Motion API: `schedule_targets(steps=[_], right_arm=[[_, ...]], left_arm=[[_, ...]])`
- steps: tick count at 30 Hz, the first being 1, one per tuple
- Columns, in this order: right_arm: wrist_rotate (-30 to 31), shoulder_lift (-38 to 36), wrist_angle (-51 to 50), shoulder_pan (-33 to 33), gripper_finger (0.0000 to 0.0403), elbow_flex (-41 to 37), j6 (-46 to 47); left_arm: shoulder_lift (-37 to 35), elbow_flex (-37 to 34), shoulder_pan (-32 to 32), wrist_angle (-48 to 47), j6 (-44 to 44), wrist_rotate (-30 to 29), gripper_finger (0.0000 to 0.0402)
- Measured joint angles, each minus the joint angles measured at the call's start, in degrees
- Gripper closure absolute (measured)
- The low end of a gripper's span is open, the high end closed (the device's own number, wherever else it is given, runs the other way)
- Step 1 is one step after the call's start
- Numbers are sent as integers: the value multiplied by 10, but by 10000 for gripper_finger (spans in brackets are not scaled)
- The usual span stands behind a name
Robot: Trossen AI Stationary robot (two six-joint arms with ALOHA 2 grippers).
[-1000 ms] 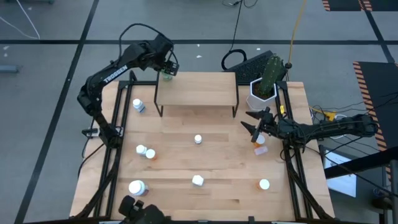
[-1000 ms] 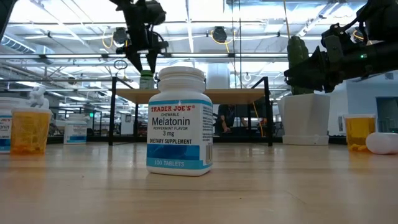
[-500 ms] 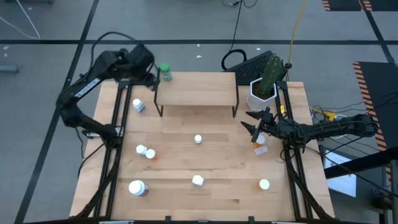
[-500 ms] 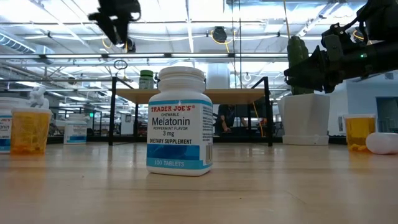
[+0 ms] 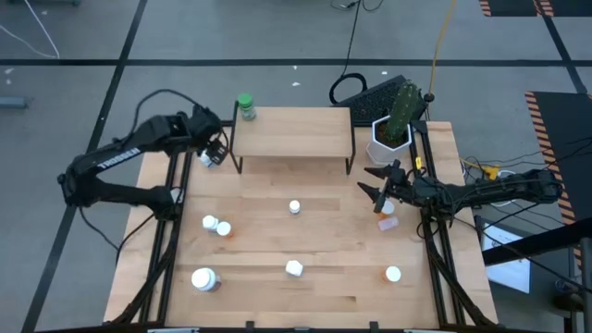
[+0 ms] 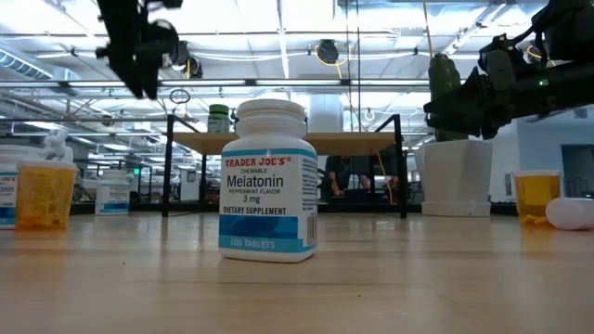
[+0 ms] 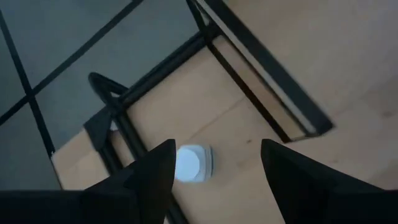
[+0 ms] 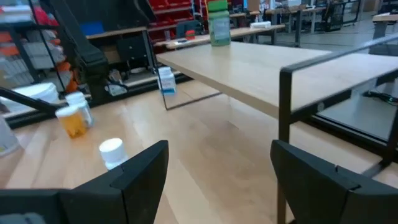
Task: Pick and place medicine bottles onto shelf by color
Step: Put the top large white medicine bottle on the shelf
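Note:
The low light-wood shelf stands at the table's far side. A green-capped bottle stands upright on its far left corner and also shows in the low view and the right wrist view. My left gripper hangs open just left of the shelf, above a white-capped, blue-labelled bottle that stands on the table; the left wrist view shows this bottle below the spread fingers. My right gripper is open and waits above the table right of the shelf, near an orange bottle.
More bottles are scattered over the table: a white one, a white and orange pair, a large white one, another white one and an orange one. A cactus pot stands right of the shelf.
My left gripper has let go of the green-capped bottle, which stays upright on the shelf's far left corner. The gripper drew off to the left, then came toward the near edge and down over the blue-labelled bottle beside the shelf. The right arm kept still.

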Motion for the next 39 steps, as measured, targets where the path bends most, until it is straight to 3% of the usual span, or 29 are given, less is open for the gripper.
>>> schedule_targets(steps=[7,12,25,39], right_arm=[[-13,0,6,0,124,0,5],[-12,0,11,0,124,0,2],[-12,0,11,0,124,0,4],[-12,0,11,0,124,0,4]], left_arm=[[12,-111,44,62,-25,48,162],[12,-162,113,77,-29,92,157],[12,-225,199,168,38,81,68],[15,-239,223,215,84,91,114]])
